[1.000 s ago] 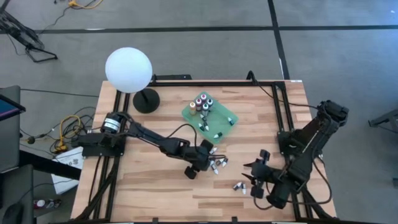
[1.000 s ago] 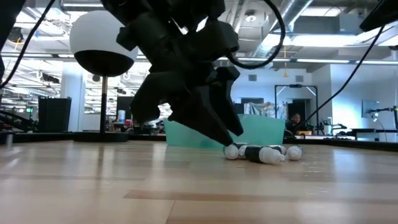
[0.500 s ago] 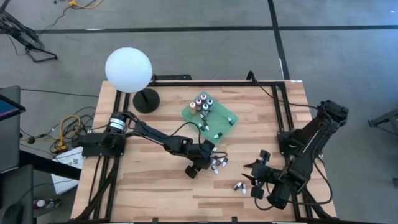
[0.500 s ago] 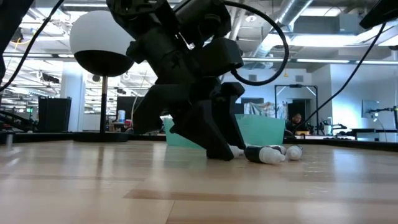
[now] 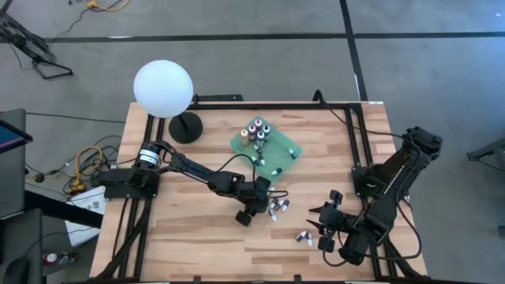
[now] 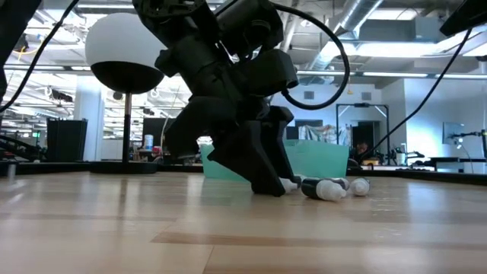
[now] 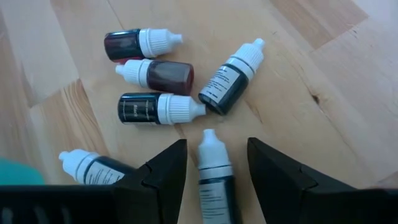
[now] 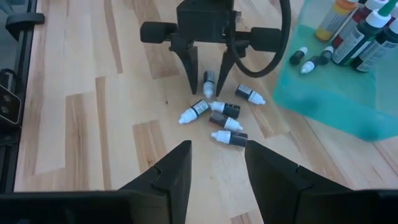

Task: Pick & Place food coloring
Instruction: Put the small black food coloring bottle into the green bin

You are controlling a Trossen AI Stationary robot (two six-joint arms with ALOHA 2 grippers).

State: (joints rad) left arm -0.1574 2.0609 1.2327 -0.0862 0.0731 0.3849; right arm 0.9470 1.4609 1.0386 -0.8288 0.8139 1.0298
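Note:
Several tiny food coloring bottles (image 7: 160, 74), dark or red with white caps, lie on their sides in a cluster (image 5: 277, 208) at the table's middle. My left gripper (image 7: 216, 147) is open and down at the table. Its fingers stand on either side of one dark bottle (image 7: 215, 175) that points away from the wrist, and a gap shows on both sides. The right wrist view shows this bottle (image 8: 209, 79) between the fingers too. Two more bottles (image 5: 303, 236) lie by my right gripper (image 5: 322, 228), which is open and waits near the table's right near corner.
A flat green tray (image 5: 289, 145) lies beyond the cluster. It holds several upright bottles (image 5: 256, 131) and a few lying ones. A lamp with a white globe (image 5: 162, 88) and a black base (image 5: 185, 127) stands at the far left. Bare wood lies to the near left.
My left gripper has come down and tipped steeper, so its fingertips are now at the table around one lying bottle of the cluster. It has also shifted slightly toward the table's left. The bottles have not visibly moved.

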